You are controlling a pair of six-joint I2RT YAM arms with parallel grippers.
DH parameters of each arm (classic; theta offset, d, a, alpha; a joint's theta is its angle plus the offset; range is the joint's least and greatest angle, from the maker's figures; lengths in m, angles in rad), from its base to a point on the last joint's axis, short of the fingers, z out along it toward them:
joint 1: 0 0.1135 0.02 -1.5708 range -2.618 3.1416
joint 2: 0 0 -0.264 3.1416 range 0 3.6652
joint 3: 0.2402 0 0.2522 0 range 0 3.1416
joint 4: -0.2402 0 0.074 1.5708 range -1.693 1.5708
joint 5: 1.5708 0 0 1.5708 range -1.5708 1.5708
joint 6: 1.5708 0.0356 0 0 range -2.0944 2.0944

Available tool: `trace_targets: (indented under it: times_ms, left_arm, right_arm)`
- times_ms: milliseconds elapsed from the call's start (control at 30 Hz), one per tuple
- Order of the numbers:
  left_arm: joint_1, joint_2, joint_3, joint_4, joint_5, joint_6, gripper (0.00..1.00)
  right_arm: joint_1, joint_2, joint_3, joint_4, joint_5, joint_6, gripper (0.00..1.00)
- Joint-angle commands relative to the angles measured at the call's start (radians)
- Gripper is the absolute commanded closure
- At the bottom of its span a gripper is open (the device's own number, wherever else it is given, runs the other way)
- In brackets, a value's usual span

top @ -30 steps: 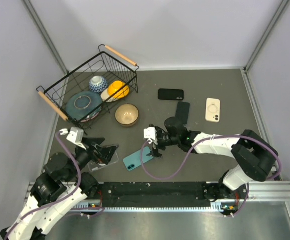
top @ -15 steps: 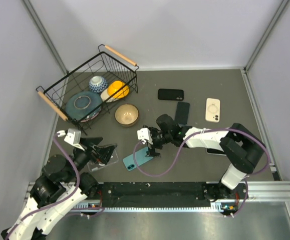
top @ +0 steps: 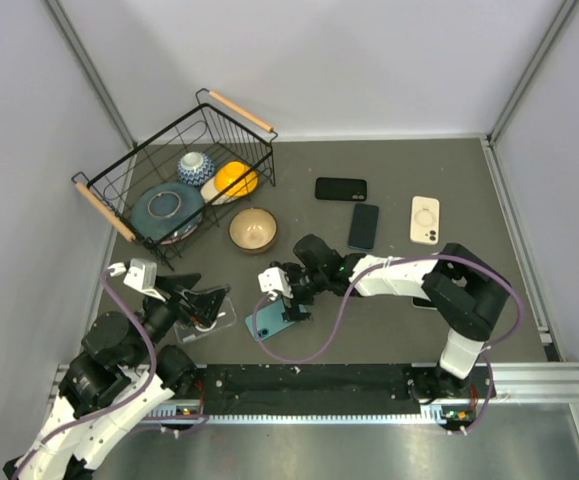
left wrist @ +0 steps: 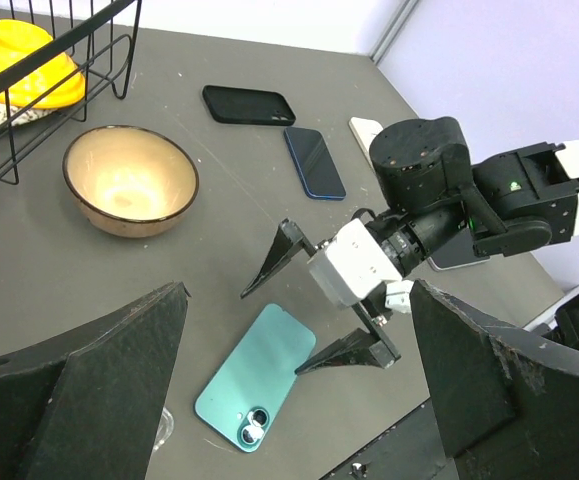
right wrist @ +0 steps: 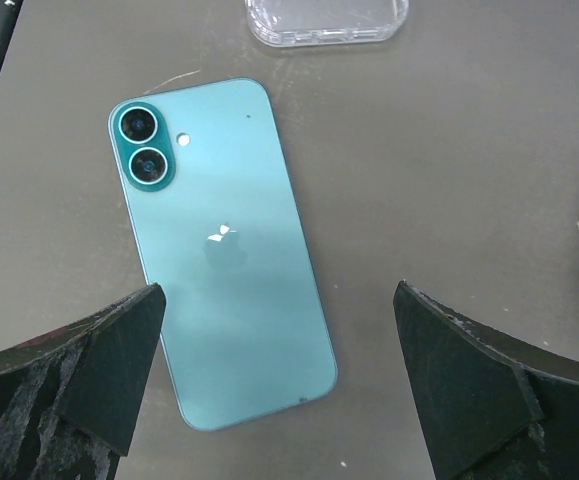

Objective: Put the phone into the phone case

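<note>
Right gripper (right wrist: 276, 292) hangs low over the teal phone (right wrist: 224, 250), fingers spread wide to either side of it and pinching nothing. That phone lies flat on the grey table (top: 419, 170), back upward, its two lenses at the end nearer the clear case (right wrist: 327, 20). A narrow strip of table separates phone and case. Left gripper (top: 204, 303) is spread open too, poised above the case, empty.
</note>
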Motion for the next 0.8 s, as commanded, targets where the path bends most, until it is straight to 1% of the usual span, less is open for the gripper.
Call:
trace_targets:
  times_ms: [0,100,333,433,533,767]
  left_arm:
    - [0.002,-0.011,-0.004,0.032,-0.015,0.003,0.01]
    - [0.0,-0.013,-0.005,0.032,-0.015,0.0,0.01]
    - [0.002,-0.022,-0.007,0.035,-0.022,-0.003,0.01]
    - [0.002,-0.023,-0.007,0.04,-0.01,-0.003,0.01]
    - [0.002,-0.034,-0.011,0.043,-0.018,-0.006,0.01]
    - [0.002,-0.04,-0.025,0.058,-0.002,-0.009,0.01]
  right_arm:
    - [0.038,0.043,0.065,-0.051,-0.008,-0.042,0.03]
    - [0.067,0.068,0.085,-0.044,0.046,-0.044,0.03]
    - [0.087,0.091,0.102,-0.06,0.015,-0.027,0.03]
    - [0.087,0.107,0.112,-0.066,0.043,-0.021,0.04]
    - [0.087,0.118,0.128,-0.082,0.028,-0.001,0.05]
    - [0.087,0.155,0.14,-0.062,0.054,0.051,0.08]
